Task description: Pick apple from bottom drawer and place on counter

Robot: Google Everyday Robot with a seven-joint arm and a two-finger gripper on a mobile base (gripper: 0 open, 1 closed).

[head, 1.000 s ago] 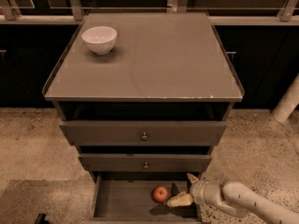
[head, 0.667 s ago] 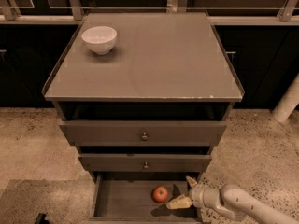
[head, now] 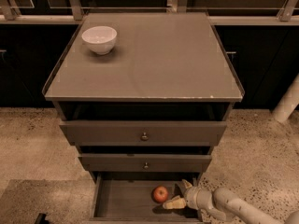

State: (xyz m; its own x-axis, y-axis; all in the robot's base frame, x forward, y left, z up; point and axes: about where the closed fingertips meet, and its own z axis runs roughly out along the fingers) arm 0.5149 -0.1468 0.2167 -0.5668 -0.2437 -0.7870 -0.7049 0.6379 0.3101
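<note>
Change: the gripper (head: 180,193) has crept a little left and down toward the apple (head: 160,194) since a second ago; the apple, bowl (head: 99,39) and drawers lie as before.
Gripper: low in the bottom drawer (head: 122,200), at its right end, reaching in from the right; its fingers (head: 174,203) are spread wide and hold nothing.
Apple: just left of the gripper on the drawer floor, close to the lower fingertip; whether they touch cannot be told.
Apple's axis: round, so no long axis shows; which way its stem points cannot be told.
Counter (head: 159,64): well above the gripper.
Bowl: far up and left of the gripper, on the counter's back left corner.
</note>
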